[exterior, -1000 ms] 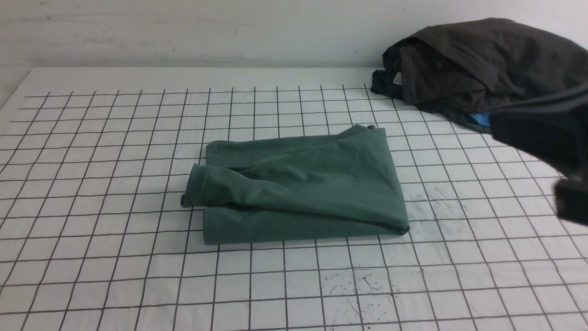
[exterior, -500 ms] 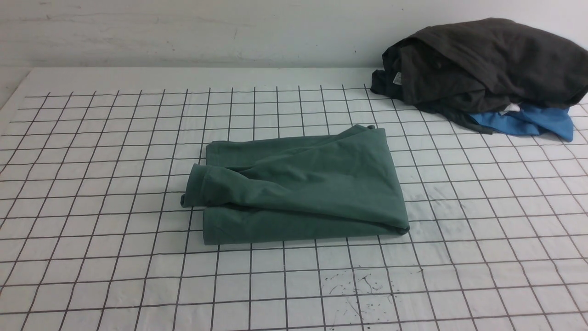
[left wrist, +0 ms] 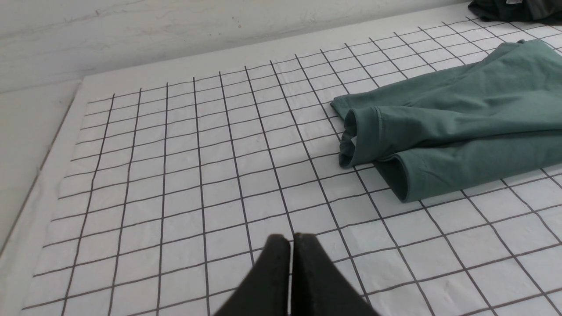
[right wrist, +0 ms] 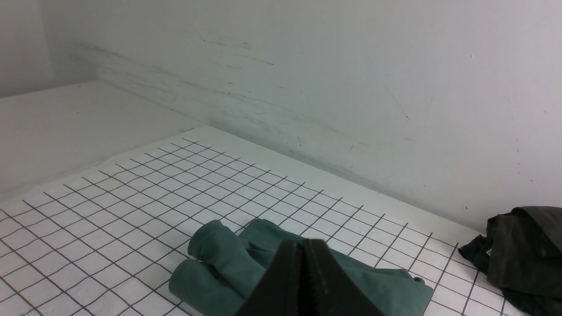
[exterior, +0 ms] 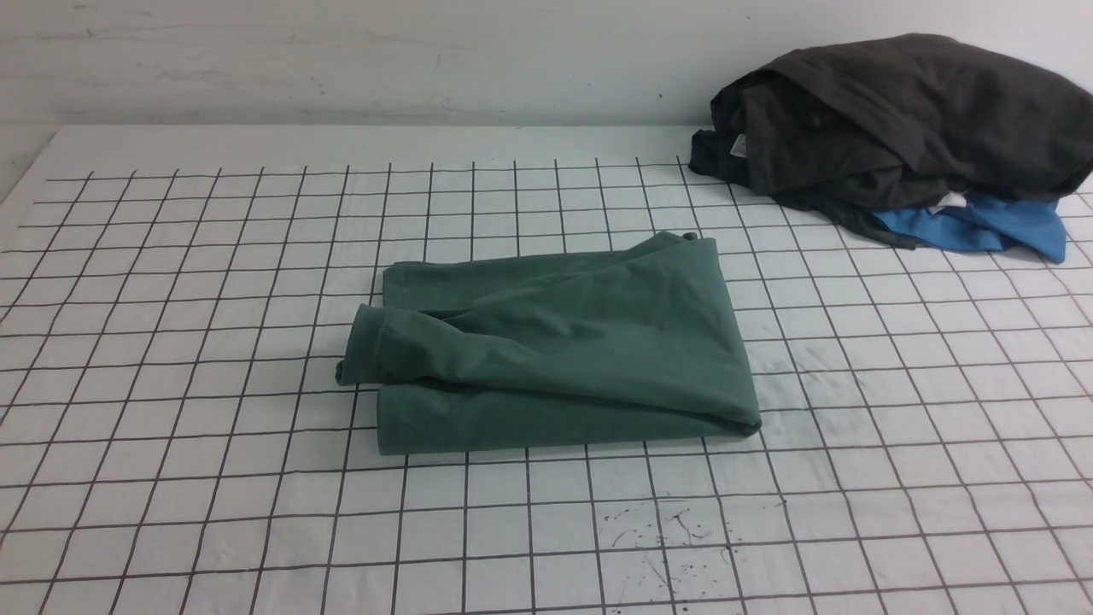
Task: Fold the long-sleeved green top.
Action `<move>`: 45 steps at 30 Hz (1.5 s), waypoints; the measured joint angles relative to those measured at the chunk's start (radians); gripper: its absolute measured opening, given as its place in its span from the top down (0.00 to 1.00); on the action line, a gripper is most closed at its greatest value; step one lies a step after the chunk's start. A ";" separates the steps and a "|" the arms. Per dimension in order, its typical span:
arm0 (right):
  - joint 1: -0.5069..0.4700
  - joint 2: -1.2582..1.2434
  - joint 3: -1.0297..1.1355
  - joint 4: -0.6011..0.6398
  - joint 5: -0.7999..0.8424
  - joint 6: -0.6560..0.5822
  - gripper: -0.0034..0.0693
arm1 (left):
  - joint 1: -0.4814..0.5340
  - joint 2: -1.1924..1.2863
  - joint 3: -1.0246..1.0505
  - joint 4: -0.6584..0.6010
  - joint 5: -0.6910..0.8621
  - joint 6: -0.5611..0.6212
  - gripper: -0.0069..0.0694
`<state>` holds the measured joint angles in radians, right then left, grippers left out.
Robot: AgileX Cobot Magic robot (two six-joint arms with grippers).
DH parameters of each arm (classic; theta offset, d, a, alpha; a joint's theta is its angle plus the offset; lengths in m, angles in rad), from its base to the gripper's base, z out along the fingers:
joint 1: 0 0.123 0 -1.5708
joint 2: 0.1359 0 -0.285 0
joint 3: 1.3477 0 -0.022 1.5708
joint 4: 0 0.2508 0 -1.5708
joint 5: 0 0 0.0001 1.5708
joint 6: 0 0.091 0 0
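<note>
The green long-sleeved top (exterior: 555,350) lies folded in a neat bundle on the grid surface (exterior: 171,478), well apart from the dark clothes heap (exterior: 888,128). Left tool (left wrist: 290,239) and right tool (right wrist: 305,245) are pinched together, empty, probably because folding looks done.

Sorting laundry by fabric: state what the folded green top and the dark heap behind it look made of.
Folded dull-green long-sleeved top: looks like soft matte knit, probably cotton jersey; it drapes in rounded folds, with a stitched cuff. Dark grey-black heap of clothes: matte woven or knit cloth with crisper creases; exact fibre unclear.
</note>
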<state>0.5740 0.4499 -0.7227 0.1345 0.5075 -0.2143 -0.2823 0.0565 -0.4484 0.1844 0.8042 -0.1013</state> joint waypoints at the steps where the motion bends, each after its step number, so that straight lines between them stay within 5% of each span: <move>1: 0.000 0.000 0.000 -0.007 0.000 0.000 0.97 | 0.000 0.000 0.000 -0.001 0.000 0.000 0.92; 12: -0.047 -0.018 0.123 0.023 -0.221 -0.001 0.97 | 0.000 0.000 0.000 -0.001 0.002 0.000 0.92; 17: -0.239 -0.133 0.404 0.084 -0.400 0.062 0.97 | 0.000 0.000 0.000 -0.001 0.002 0.000 0.92; 28: -0.612 -0.433 0.750 -0.089 -0.321 0.327 0.97 | 0.000 0.000 0.000 -0.001 0.003 0.000 0.92; 35: -0.640 -0.460 0.750 -0.146 -0.170 0.392 0.97 | 0.000 0.000 0.000 -0.001 0.004 0.000 0.92; 45: -0.640 -0.460 0.748 -0.149 -0.157 0.392 0.97 | 0.000 0.000 0.000 -0.001 0.004 0.000 0.92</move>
<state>-0.0662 -0.0097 0.0257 -0.0145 0.3510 0.1778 -0.2823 0.0565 -0.4484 0.1839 0.8083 -0.1013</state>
